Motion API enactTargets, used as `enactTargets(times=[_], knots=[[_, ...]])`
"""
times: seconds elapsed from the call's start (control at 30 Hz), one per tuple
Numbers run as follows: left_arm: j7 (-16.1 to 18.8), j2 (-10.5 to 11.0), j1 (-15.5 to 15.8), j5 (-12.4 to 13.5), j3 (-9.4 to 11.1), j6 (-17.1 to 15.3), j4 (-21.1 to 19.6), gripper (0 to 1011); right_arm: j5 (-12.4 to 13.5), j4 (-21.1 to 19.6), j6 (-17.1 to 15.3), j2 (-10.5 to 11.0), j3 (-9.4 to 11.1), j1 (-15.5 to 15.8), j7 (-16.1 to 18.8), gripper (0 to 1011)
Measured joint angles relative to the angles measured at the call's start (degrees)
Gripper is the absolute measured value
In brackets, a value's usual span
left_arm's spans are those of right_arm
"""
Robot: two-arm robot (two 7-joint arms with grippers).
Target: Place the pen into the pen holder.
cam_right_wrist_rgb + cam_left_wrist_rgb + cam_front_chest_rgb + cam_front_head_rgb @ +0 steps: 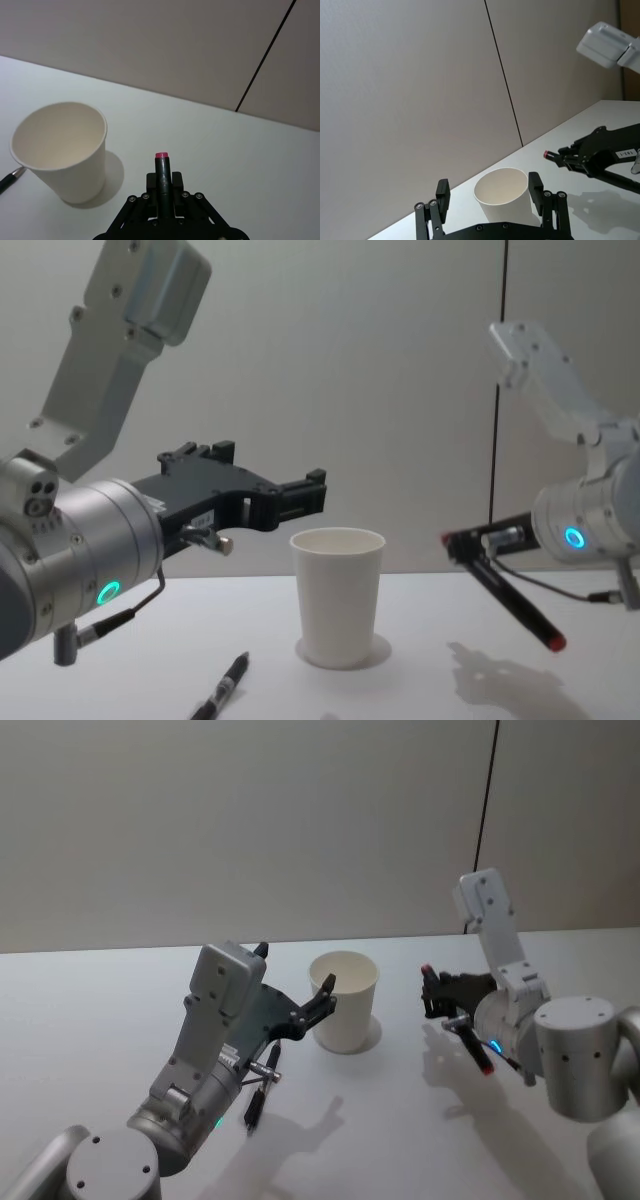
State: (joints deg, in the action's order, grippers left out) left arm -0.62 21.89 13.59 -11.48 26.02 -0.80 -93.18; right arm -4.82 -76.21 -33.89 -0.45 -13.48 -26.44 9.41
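Pen (515, 602), red-tipped, is being clamped in the right gripper (162, 182), hanging slanted above the table (120, 1020), right of the upright pen holder (345, 1005); the left gripper (489, 184) is hovering open-fingered at its left.

L claw (489, 184) spread, pen holder (502, 200) just ahead; R claw (568, 154) (gripping pen (547, 154)) farther off.

White table (100, 1020), grey wall (250, 820) with dark seam (488, 820)
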Motion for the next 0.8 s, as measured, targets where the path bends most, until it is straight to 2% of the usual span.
enactTargets(times=[0.33, 0.4, 0.63, 0.73, 0.8], knots=[[0.0, 0.0, 0.0, 0.0, 0.0, 0.0, 0.0, 1000, -1.81, -2.79, 6.55, 0.45, -0.46, 1.2, -0.12, 167], [0.0, 0.0, 0.0, 0.0, 0.0, 0.0, 0.0, 1000, -2.41, -3.41, 9.09, 0.58, -0.61, 1.47, 0.01, 167], [0.0, 0.0, 0.0, 0.0, 0.0, 0.0, 0.0, 1000, -3.49, -4.25, 14.5, 0.75, -0.95, 1.69, 0.74, 167], [0.0, 0.0, 0.0, 0.0, 0.0, 0.0, 0.0, 1000, -4.09, -4.4, 18.11, 0.79, -1.18, 1.67, 1.52, 167], [0.0, 0.0, 0.0, 0.0, 0.0, 0.0, 0.0, 1000, -4.2, -4.41, 18.79, 0.8, -1.23, 1.64, 1.7, 167]])
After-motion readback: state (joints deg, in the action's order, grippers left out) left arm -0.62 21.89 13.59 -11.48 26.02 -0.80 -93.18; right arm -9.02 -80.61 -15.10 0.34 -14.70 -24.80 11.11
